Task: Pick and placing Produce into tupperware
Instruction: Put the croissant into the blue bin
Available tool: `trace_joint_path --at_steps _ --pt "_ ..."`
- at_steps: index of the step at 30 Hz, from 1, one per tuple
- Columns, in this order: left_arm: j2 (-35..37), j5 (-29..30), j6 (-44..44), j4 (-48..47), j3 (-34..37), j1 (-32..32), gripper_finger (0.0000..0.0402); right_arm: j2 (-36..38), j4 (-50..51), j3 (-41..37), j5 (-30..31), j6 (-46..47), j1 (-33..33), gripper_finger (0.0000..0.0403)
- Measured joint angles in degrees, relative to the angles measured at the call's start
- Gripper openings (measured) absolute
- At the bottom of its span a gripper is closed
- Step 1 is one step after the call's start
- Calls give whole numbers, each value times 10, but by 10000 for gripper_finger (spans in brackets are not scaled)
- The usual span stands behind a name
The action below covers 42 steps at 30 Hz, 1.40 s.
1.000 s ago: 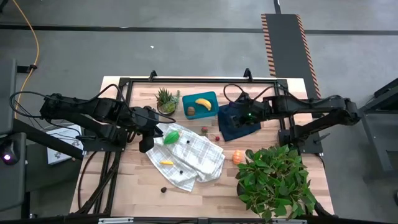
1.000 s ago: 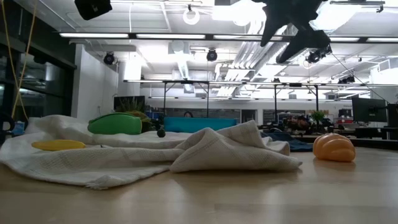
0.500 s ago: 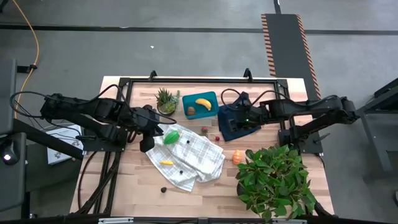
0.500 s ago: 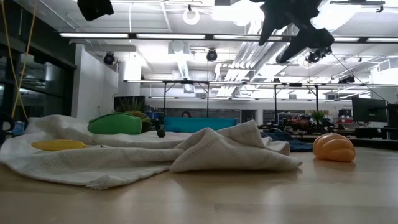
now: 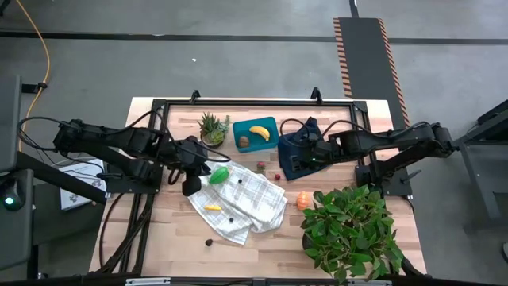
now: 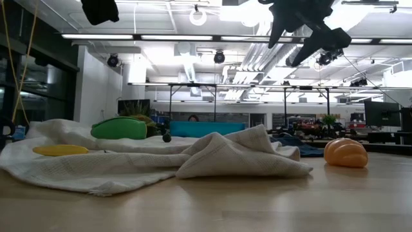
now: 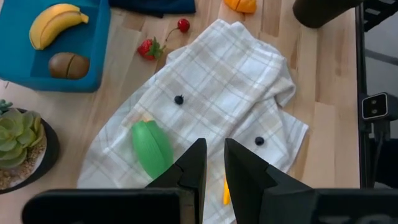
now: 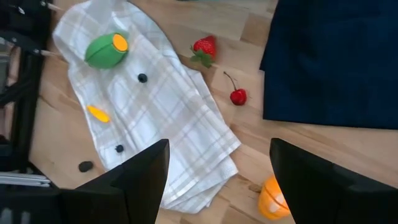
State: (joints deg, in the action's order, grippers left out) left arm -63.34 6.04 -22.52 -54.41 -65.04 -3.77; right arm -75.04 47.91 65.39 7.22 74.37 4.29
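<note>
The teal tupperware (image 5: 266, 144) stands at the table's far side and holds the yellow banana (image 5: 259, 131) and a brown piece (image 5: 244, 142). A green piece (image 5: 218, 174), a small yellow piece (image 5: 212, 207) and dark berries (image 7: 179, 99) lie on a checked cloth (image 5: 246, 199). A strawberry (image 5: 261, 167), a cherry (image 5: 276, 176) and an orange piece (image 5: 303, 201) lie on the bare wood. My left gripper (image 7: 215, 152) hovers beside the green piece (image 7: 151, 149), its fingers a narrow gap apart. My right gripper (image 8: 219, 146) hangs wide open above the navy cloth (image 5: 309, 151).
A small spiky potted plant (image 5: 211, 127) stands left of the tupperware. A big leafy plant (image 5: 353, 230) fills the near right corner. One dark berry (image 5: 209, 242) lies on the wood near the near edge. A black frame (image 5: 254, 102) runs along the far edge.
My right gripper has moved over the navy cloth toward the table's near edge, staying open. My left gripper has crept a little toward the green piece. The produce and the cloths have not moved.
</note>
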Motion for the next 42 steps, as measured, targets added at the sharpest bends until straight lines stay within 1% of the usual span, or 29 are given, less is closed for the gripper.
trace_joint_path --at_steps 10,16,21,42 --pt "-3 0 0 2 0 0 46 0 -23 0 -1 13 0 268" --pt "-3 -1 1 2 0 0 46 0 -24 0 -2 30 0 268" --pt "-3 -15 13 2 0 0 46 0 -24 0 -2 39 0 268" --pt "-3 -16 17 -5 0 0 46 0 -23 0 -1 67 6 268"
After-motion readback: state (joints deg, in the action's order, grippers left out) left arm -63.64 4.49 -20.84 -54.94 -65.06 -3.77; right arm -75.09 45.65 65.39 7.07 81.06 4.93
